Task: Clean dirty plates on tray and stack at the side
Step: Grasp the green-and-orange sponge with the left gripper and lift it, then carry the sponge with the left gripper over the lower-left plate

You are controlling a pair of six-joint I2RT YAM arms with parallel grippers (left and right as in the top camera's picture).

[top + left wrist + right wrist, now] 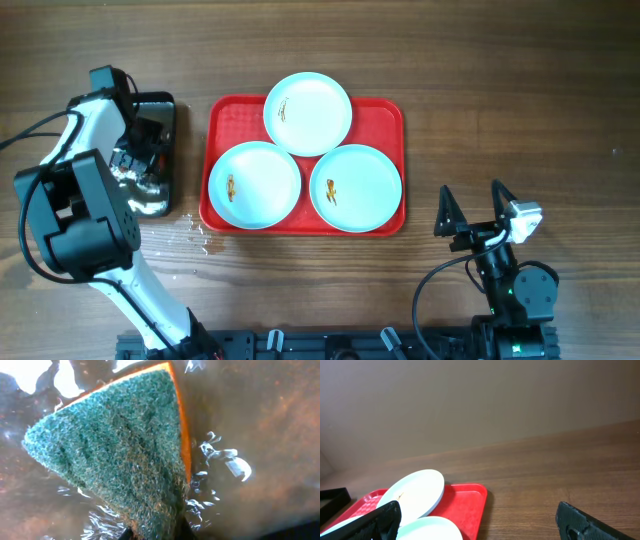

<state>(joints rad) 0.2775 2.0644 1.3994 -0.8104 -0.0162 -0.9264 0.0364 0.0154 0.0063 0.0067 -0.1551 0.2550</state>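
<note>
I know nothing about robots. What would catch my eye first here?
The bright red tray in the middle of the wooden table, holding three pale plates with small brown smears, the far one leaning on the other two. To its left sits a black pan, where a green and orange sponge sits in water. At lower right, the right end effector stands open.

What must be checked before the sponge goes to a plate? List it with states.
1. Sponge wet: ok, in the pan with water.
2. Left gripper holding sponge: ok.
3. Plates on tray: ok, all three smeared.
4. Top plate flat: not ok, leans on the other two.
5. Right gripper clear of tray: ok, open, off to its right.
6. Table dry: not ok, drops beside pan.
</note>
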